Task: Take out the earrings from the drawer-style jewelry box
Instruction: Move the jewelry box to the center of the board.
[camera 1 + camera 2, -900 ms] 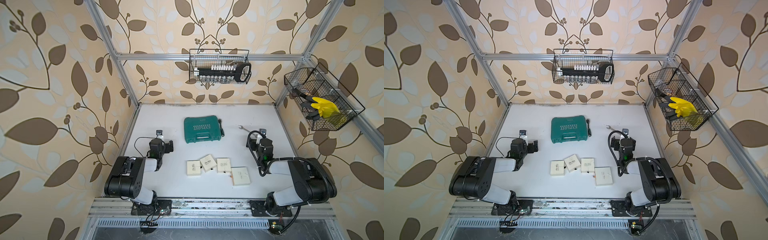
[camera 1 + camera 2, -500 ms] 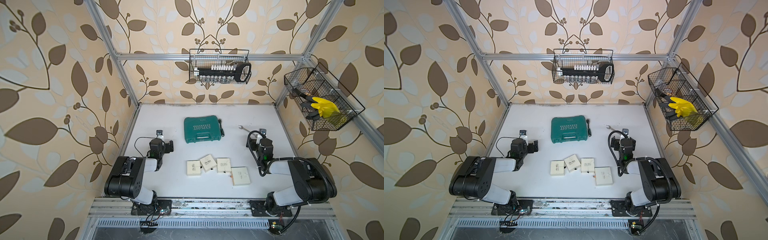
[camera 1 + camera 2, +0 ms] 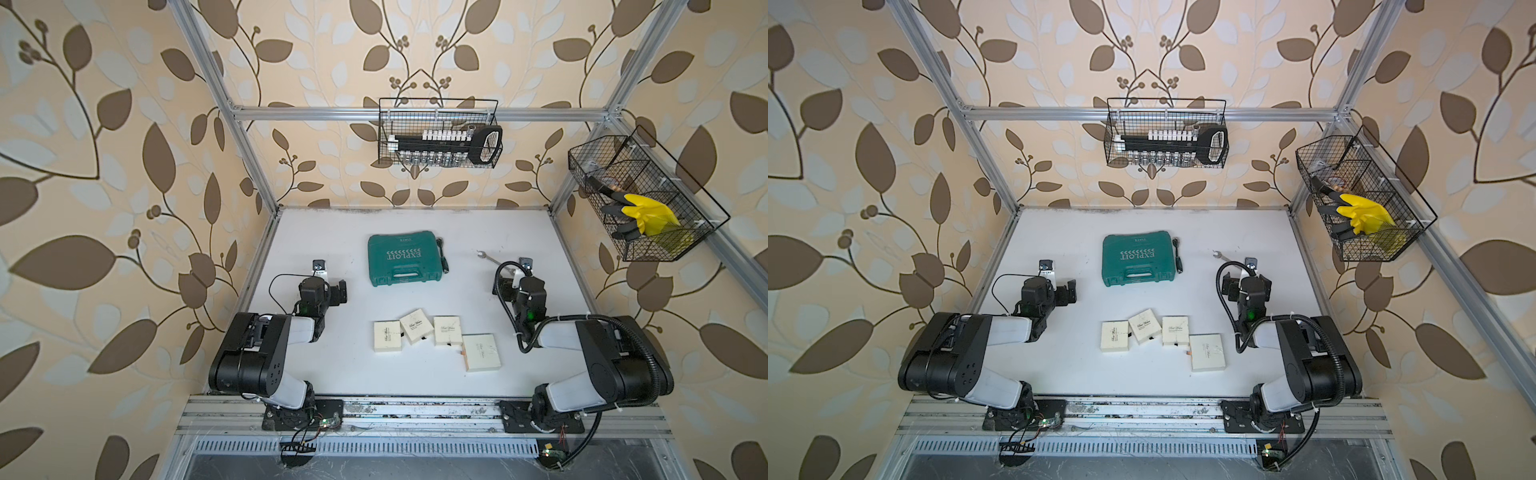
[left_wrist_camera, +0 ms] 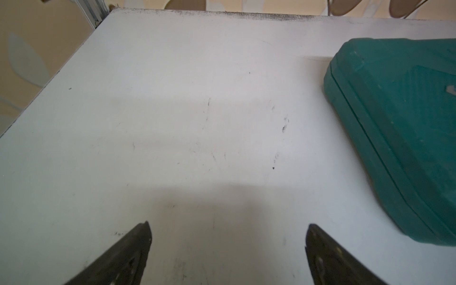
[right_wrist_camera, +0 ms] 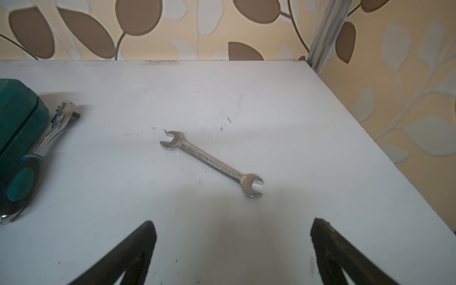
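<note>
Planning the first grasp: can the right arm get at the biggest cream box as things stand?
Likely yes. The right gripper is open and empty, the biggest cream box lies closest to that arm, and only bare table shows between them.

Leaf-patterned beige wallpaper [image 3: 124, 124] covers the left, right and upper frame in both top views. Aluminium rails [image 3: 311, 112] cross it, and a scuffed white tabletop [image 3: 345, 365] fills the lower centre.
</note>
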Controlling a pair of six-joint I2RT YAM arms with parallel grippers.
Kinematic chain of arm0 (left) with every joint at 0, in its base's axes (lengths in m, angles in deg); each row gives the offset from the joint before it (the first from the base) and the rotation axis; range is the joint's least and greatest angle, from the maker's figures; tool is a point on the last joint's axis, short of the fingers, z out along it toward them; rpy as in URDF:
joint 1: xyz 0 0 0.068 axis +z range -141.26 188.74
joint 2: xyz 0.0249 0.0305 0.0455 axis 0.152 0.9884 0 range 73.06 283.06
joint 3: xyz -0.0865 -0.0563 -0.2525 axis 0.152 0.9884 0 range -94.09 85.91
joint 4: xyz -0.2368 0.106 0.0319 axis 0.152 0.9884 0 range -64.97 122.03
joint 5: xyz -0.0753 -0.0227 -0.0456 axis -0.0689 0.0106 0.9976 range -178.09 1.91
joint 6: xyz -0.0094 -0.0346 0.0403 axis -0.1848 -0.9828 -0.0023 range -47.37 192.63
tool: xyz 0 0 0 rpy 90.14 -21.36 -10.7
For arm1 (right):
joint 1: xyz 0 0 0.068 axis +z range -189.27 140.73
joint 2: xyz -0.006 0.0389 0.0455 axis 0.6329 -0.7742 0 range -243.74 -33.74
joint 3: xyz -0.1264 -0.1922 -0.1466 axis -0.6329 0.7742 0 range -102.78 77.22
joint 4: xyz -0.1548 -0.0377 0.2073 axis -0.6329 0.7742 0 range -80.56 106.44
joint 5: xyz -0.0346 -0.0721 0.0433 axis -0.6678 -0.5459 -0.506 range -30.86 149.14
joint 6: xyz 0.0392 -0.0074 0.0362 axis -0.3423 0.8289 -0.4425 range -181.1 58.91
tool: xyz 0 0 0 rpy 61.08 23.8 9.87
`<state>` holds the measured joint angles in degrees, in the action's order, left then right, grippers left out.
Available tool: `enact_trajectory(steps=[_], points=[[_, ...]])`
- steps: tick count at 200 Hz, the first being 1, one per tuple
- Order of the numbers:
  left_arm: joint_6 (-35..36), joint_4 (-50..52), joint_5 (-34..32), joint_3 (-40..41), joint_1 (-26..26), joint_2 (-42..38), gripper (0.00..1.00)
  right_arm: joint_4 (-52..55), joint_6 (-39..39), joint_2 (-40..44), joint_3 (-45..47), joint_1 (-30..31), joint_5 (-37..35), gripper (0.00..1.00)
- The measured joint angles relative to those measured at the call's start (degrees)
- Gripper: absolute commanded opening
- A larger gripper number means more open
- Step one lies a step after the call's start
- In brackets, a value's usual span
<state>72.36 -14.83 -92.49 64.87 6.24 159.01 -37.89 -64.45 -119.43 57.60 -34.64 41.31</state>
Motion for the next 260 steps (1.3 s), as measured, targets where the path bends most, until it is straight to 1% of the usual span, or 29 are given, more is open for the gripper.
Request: enact_trajectory(steps=[30,39,52,60,66,70,81,96,107,118,133,148,182,204,213,228,260], points=[[0.1,0.0,0.2,0.0,0.3,0.0,0.99,0.0,0.0,0.0,0.0,-0.4,0.0,0.99],[0.2,2.6,0.2,-1.1,0.3,-0.2,0.99,0.2,0.0,0.0,0.0,-0.4,0.1,1.00],[0.3,12.7,0.5,-6.8,0.3,-1.0,0.99,4.7,0.9,1.2,-1.5,-0.4,1.1,0.99],[0.2,18.2,0.5,-11.7,0.3,-1.4,0.99,10.4,1.6,2.6,-4.1,-0.2,2.1,0.95],[0.1,20.6,0.3,-14.9,0.3,-2.0,0.99,14.6,1.8,3.5,-6.7,-0.1,2.8,0.90],[-0.2,22.2,-0.2,-17.0,0.3,-2.6,0.99,17.5,1.6,4.1,-8.9,0.0,3.1,0.89],[-2.5,26.1,-1.9,-21.8,0.3,-4.9,0.99,23.1,0.7,5.7,-14.7,0.5,3.0,0.87],[-7.4,32.9,-4.2,-27.2,0.2,-8.3,0.99,28.5,-2.9,8.5,-20.6,1.2,1.2,0.87],[-11.3,37.9,-6.0,-29.8,-0.5,-10.2,0.99,32.0,-6.1,11.2,-22.8,1.9,-0.1,0.87],[-14.5,42.5,-7.1,-30.7,-1.3,-11.7,0.99,35.6,-9.6,13.9,-23.6,2.9,-1.0,0.88],[-18.5,50.2,-7.3,-30.4,-4.1,-13.7,0.99,40.9,-13.2,16.8,-23.7,5.7,-1.5,0.88],[-21.1,56.1,-5.3,-29.1,-8.4,-14.9,0.99,46.1,-15.4,18.5,-23.7,10.9,-1.5,0.88],[-24.0,66.8,4.6,-26.4,-20.5,-14.8,0.99,56.4,-19.0,20.8,-23.1,24.0,-0.5,0.88],[-24.2,70.8,8.7,-26.1,-27.4,-13.9,0.99,60.8,-20.9,22.3,-21.7,29.9,-0.4,0.89],[-24.2,71.7,10.2,-26.1,-29.1,-13.6,0.99,62.2,-21.6,22.7,-21.1,31.5,-0.5,0.89],[-24.0,72.7,12.3,-26.1,-30.5,-13.0,0.99,64.4,-22.4,22.8,-20.9,33.2,-0.9,0.90],[-23.7,75.4,14.5,-26.9,-33.0,-8.9,0.99,67.2,-22.8,22.8,-20.9,34.8,-2.6,0.91]])
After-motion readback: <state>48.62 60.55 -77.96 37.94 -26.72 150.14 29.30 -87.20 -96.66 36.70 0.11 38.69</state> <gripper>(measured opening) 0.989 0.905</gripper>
